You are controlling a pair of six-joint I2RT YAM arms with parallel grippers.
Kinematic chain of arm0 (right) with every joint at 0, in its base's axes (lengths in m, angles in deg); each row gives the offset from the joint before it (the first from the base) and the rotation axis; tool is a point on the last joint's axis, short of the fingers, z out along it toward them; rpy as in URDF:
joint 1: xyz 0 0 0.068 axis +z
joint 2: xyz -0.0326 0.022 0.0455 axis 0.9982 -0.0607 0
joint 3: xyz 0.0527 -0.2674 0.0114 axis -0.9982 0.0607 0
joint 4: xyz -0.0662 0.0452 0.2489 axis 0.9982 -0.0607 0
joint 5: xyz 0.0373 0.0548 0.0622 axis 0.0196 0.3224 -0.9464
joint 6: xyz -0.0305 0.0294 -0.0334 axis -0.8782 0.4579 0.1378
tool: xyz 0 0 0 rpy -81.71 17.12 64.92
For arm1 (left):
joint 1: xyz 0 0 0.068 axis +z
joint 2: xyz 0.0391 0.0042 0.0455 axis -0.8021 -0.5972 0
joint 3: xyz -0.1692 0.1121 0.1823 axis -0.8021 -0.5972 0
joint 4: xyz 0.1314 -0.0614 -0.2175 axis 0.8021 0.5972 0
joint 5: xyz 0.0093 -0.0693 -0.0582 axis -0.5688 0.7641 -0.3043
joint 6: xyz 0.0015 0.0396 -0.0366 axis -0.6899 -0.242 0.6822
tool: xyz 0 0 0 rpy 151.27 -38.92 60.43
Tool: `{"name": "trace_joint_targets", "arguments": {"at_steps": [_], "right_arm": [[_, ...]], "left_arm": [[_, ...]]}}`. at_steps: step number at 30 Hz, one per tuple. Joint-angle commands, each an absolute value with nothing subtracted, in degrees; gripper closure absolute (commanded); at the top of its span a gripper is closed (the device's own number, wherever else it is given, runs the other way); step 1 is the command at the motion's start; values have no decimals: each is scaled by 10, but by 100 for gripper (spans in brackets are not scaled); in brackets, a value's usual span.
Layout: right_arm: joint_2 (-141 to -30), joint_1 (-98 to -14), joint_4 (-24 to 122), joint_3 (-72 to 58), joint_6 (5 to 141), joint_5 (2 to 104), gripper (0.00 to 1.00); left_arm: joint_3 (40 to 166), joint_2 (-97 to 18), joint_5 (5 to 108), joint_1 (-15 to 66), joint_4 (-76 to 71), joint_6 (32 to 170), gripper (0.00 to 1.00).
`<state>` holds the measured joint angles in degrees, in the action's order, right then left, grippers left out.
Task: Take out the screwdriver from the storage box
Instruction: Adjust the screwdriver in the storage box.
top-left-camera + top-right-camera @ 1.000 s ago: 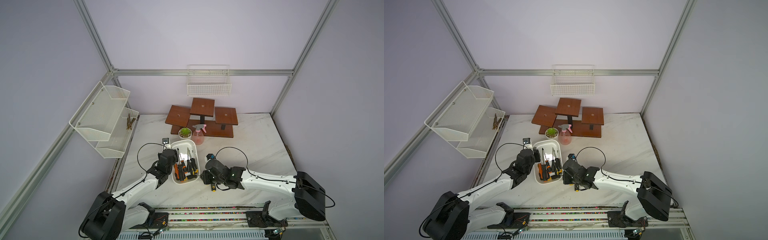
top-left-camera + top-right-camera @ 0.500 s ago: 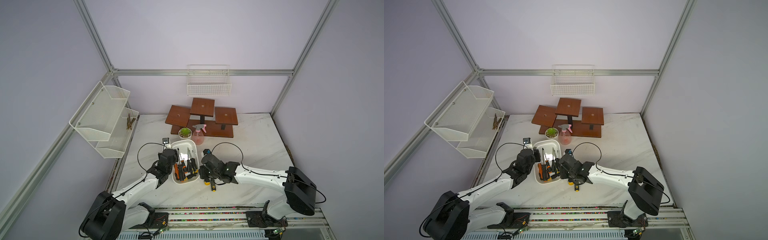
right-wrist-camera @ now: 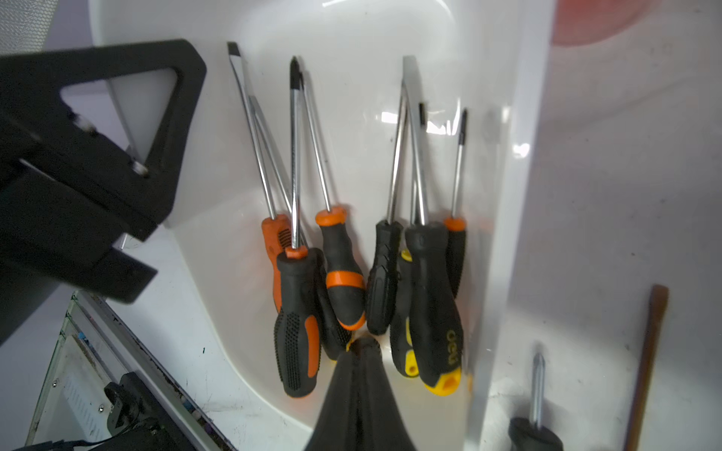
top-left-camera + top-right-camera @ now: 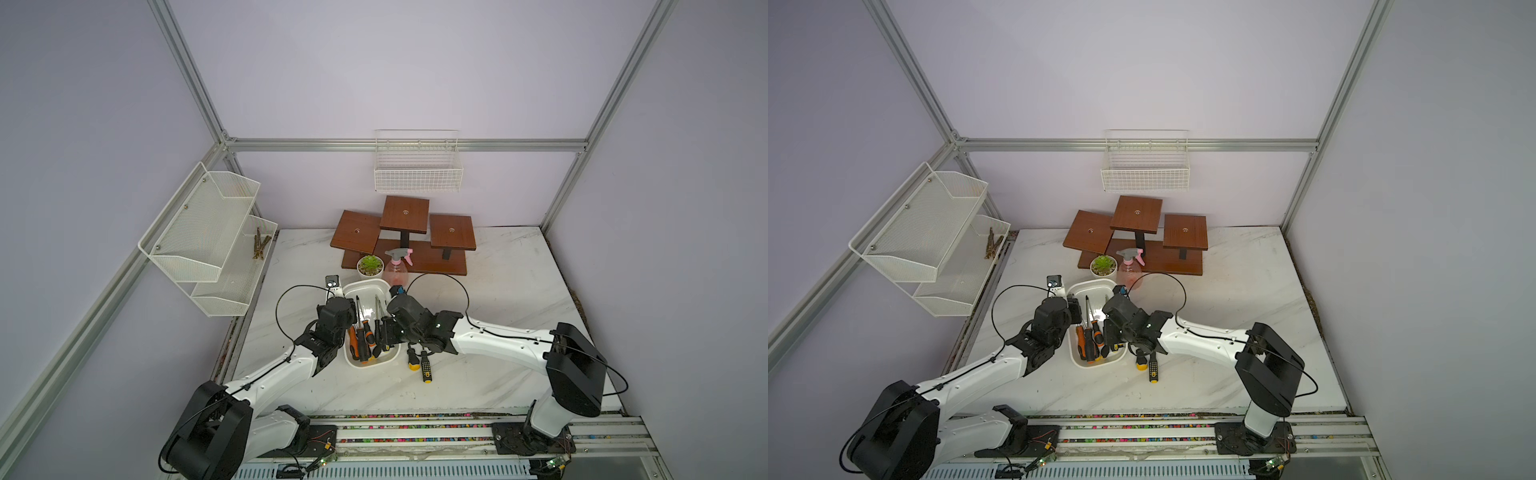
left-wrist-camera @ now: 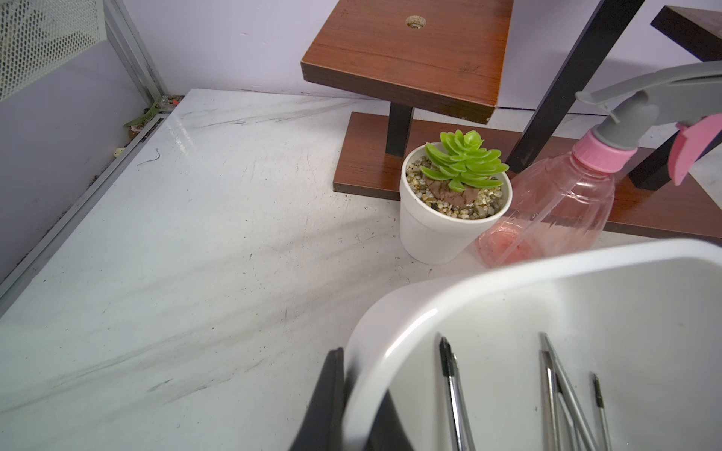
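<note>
The storage box (image 4: 365,285) (image 4: 1091,284) (image 5: 508,269) (image 3: 504,234) is a white glossy tub in the middle of the table. Several screwdrivers (image 4: 363,338) (image 4: 1090,340) (image 3: 297,312) with orange-black and yellow-black handles lie inside it, shafts toward the far end. My left gripper (image 4: 351,308) (image 4: 1076,309) (image 5: 359,375) is shut on the tub's left rim, one finger outside and one inside. My right gripper (image 4: 380,343) (image 4: 1108,343) (image 3: 361,351) hovers over the handle ends, shut, with nothing between its fingers.
Two screwdrivers (image 4: 425,368) (image 4: 1153,370) (image 3: 537,390) lie on the table right of the box. A potted succulent (image 4: 370,266) (image 5: 455,203) and a pink spray bottle (image 4: 395,266) (image 5: 554,203) stand just behind it, before a wooden stand (image 4: 405,232). White mesh baskets (image 4: 208,237) hang at left.
My right gripper has shut and swung left from above the table to over the box's handles, uncovering the screwdrivers on the table. The left gripper has kept its hold on the rim.
</note>
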<state>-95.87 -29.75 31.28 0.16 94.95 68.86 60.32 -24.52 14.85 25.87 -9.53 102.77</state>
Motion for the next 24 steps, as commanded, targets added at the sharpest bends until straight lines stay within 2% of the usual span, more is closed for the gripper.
{"name": "trace_joint_targets", "arguments": {"at_steps": [1,9,19,24], "right_arm": [[-1004,-301,299,-46,919,687,95],[-1080,-304,281,-128,882,672,91],[-1097,-317,251,-162,846,668,65],[-1061,-316,249,-153,838,673,61]], "left_arm": [[625,-244,133,256,-116,1032,100],[627,-248,136,256,-116,1031,100],[628,-249,138,257,-115,1030,100],[630,-251,138,256,-116,1028,100]]}}
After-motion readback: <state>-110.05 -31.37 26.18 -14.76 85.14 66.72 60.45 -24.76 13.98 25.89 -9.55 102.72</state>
